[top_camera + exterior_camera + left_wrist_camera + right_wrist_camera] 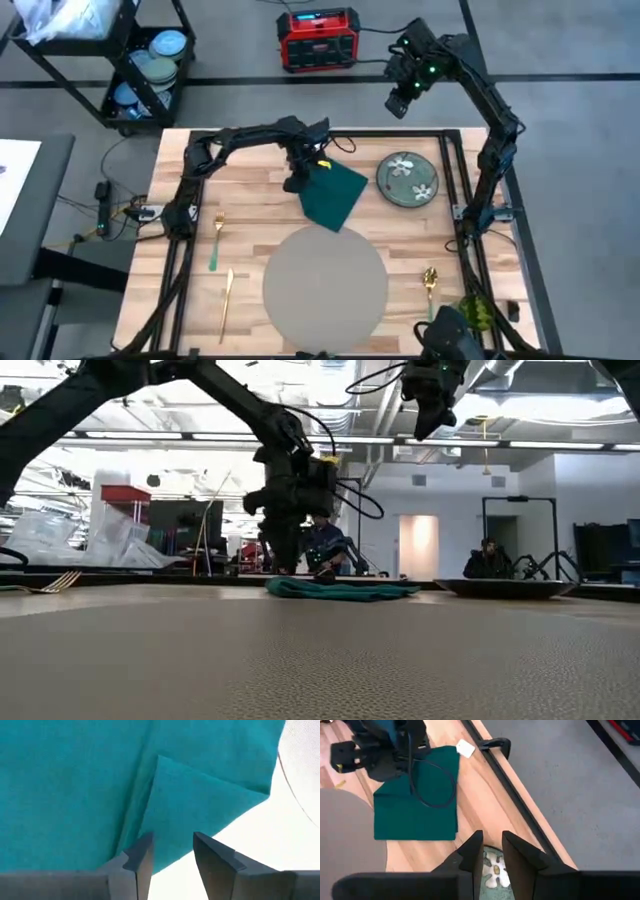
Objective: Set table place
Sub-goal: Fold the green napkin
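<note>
A large round grey placemat lay flat on the near middle of the butcher-block table, its far edge touching or just under a corner of a dark green folded napkin. The left gripper stood over the napkin's left edge; in its wrist view its two fingers were a narrow gap apart just above the cloth, holding nothing visible. Right of the napkin sat a grey-green flowered plate. The right gripper hung high above the table's far right corner, fingers narrowly parted and empty, looking down on the plate and the napkin.

On the left of the table lay a green-handled fork and a gold knife; a gold spoon lay on the right.

Beyond the table, on the grey floor, stood a black cart with stacked blue-green dishes and a red and black power unit. The low view showed a workshop with ceiling lights, a lit doorway, and a seated person far off.
</note>
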Robot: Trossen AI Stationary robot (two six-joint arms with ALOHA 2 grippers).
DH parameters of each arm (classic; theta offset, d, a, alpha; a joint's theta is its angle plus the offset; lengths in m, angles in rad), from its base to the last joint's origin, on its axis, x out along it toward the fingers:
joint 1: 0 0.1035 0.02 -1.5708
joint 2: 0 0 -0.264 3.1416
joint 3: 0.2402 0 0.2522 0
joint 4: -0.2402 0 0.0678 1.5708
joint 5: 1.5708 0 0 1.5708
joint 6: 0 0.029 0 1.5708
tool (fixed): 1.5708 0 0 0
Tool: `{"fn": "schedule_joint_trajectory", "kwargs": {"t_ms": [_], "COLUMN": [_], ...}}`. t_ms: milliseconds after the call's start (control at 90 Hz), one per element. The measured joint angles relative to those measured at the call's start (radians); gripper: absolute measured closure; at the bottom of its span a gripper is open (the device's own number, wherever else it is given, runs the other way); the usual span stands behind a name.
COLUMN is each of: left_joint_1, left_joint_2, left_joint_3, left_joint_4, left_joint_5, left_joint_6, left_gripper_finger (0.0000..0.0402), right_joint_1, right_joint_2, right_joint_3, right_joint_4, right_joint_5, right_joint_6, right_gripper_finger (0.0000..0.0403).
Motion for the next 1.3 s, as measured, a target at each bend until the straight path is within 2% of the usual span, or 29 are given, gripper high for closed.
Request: {"fn": "schedule_joint_trajectory", "kwargs": {"t_ms": [233, 522, 756, 978, 1300], "left_joint_1": [-0.008, -0.025, -0.041, -0.050, -0.050], "left_joint_2": [0.000, 0.004, 0.050, 0.050, 0.050], "left_joint_3": [0.020, 0.040, 0.039, 0.039, 0.039], "left_joint_4": [0.055, 0.097, 0.033, 0.098, 0.073], "left_joint_5": [-0.041, -0.027, -0.021, -0.029, -0.033], "left_joint_6": [0.000, 0.103, 0.065, 0.053, 0.062], "left_gripper_finger": [0.0279, 0.0279, 0.0279, 0.0279, 0.0284], "right_joint_1": [0.000, 0.001, 0.001, 0.001, 0.008], "right_joint_2": [0.000, 0.000, 0.000, 0.000, 0.000], "right_joint_3": [0.000, 0.000, 0.000, 0.000, 0.000], "right_joint_4": [0.000, 0.000, 0.001, 0.001, 0.001], "right_joint_5": [0.001, 0.001, 0.001, -0.002, -0.003], "right_joint_6": [0.001, 0.004, 0.003, 0.004, 0.004], "right_gripper_finger": [0.0340, 0.0340, 0.0340, 0.0340, 0.0340]}}
